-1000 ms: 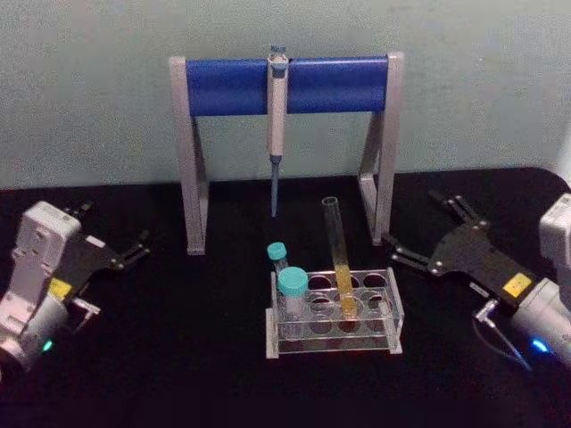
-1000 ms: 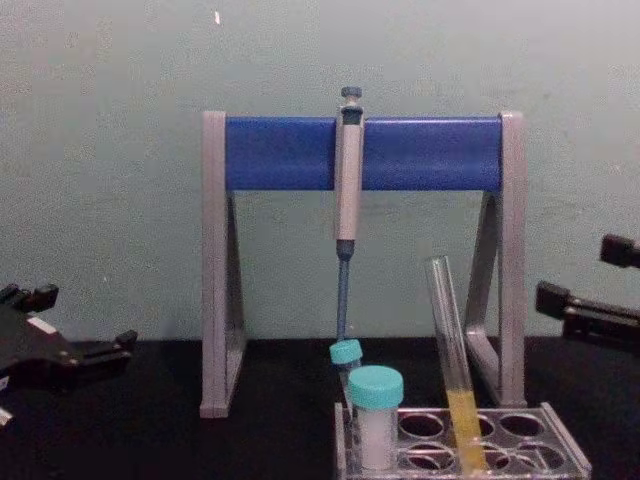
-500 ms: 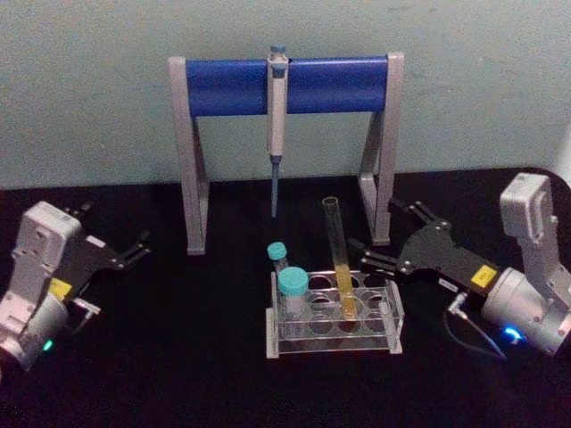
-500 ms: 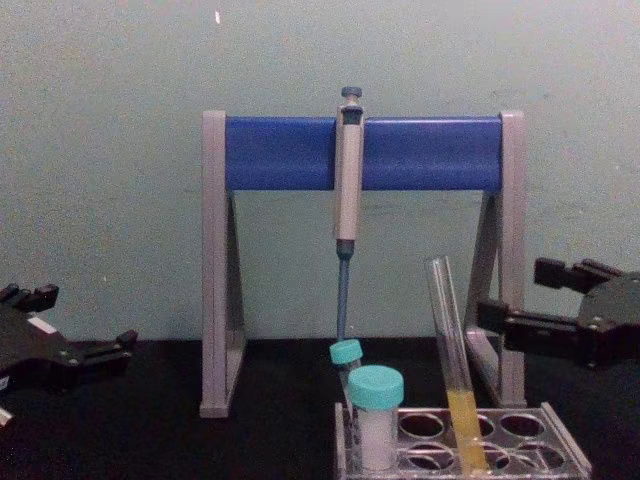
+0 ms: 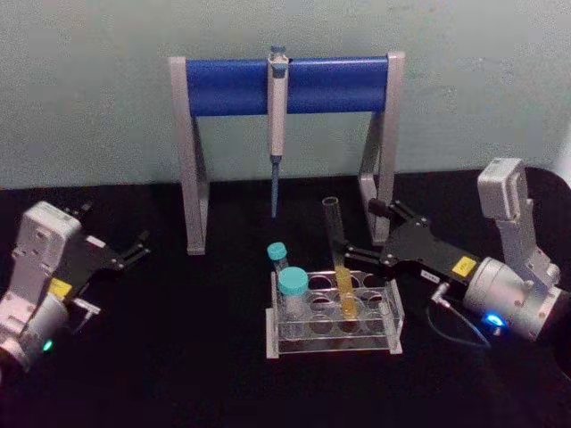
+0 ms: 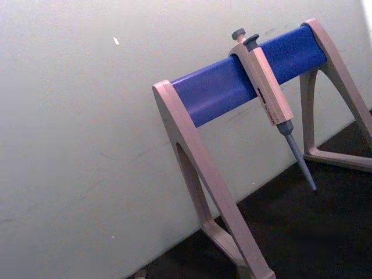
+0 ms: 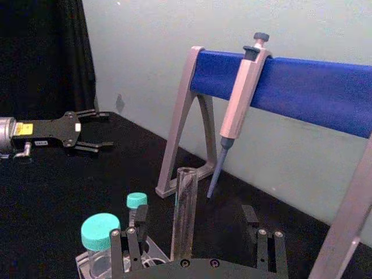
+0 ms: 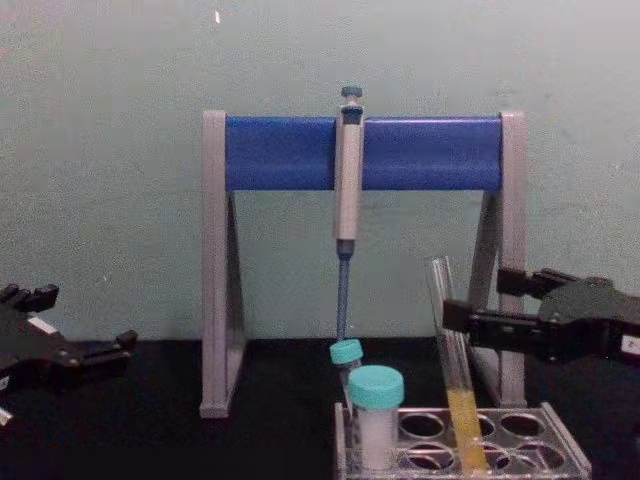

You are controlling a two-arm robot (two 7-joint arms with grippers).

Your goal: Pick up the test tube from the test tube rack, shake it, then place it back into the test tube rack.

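The test tube (image 5: 337,259), a slim clear tube with yellow liquid low down, leans in the clear test tube rack (image 5: 393,314). My right gripper (image 5: 366,230) is open at the tube's upper half, its tips level with the glass. From the side, the tube (image 8: 448,330) rises from the rack (image 8: 560,452) with the right gripper (image 8: 480,300) just right of it. The right wrist view has the tube (image 7: 184,215) standing between the spread fingers of the right gripper (image 7: 195,224). My left gripper (image 5: 114,227) rests open at the far left, and the chest view also shows this left gripper (image 8: 75,322).
Two teal-capped tubes (image 5: 292,283) stand in the rack's left holes. Behind it is the grey-and-blue pipette stand (image 5: 232,86) with a pipette (image 5: 277,116) hanging from its bar. The stand's right leg (image 5: 382,178) is close behind my right gripper.
My right gripper has moved left from the right edge to the test tube, and its fingers now just reach the glass. The left arm, tube and rack have not moved.
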